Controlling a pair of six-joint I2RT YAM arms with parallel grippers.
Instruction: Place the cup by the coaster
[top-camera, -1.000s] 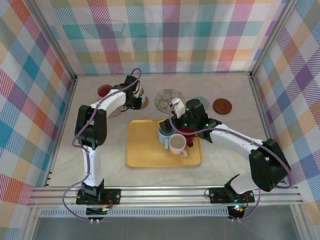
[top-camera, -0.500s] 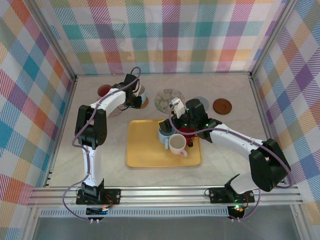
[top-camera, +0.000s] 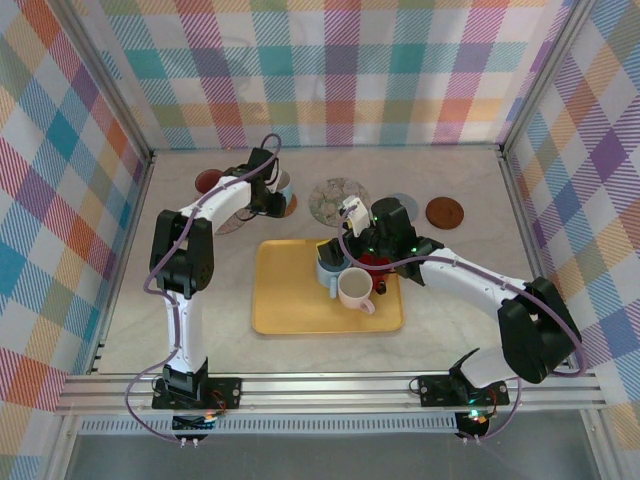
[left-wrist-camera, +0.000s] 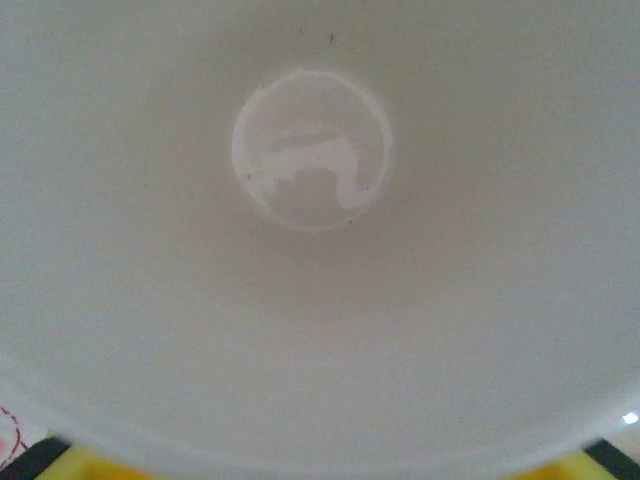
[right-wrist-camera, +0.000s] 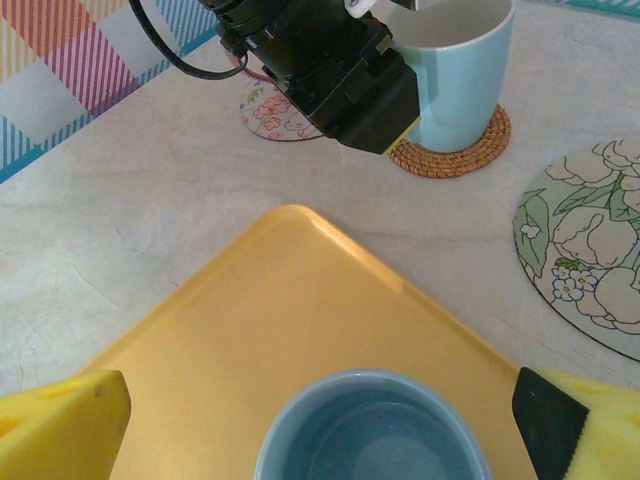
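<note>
My left end effector (right-wrist-camera: 400, 90) sits at the rim of the pale blue cup (right-wrist-camera: 460, 70), its dark body close against the cup's side. It is opening, letting go of the wall. Its wrist camera looks straight down into the cup's white inside.

The cup stands upright on the woven coaster (right-wrist-camera: 480, 150), at the back left of the tabletop (right-wrist-camera: 150, 170). My right end effector (right-wrist-camera: 320, 420) is spread wide, yellow pads (right-wrist-camera: 60, 425) at either side, and hovers over the darker blue cup (right-wrist-camera: 370, 430) on the yellow tray (right-wrist-camera: 280, 300).

I judge the placing as good as done. What is left is to free the cup and lift clear without tipping it.

Compared with a second ago, the overhead view shows hardly any change: both arms, the tray and its cups sit where they were.
</note>
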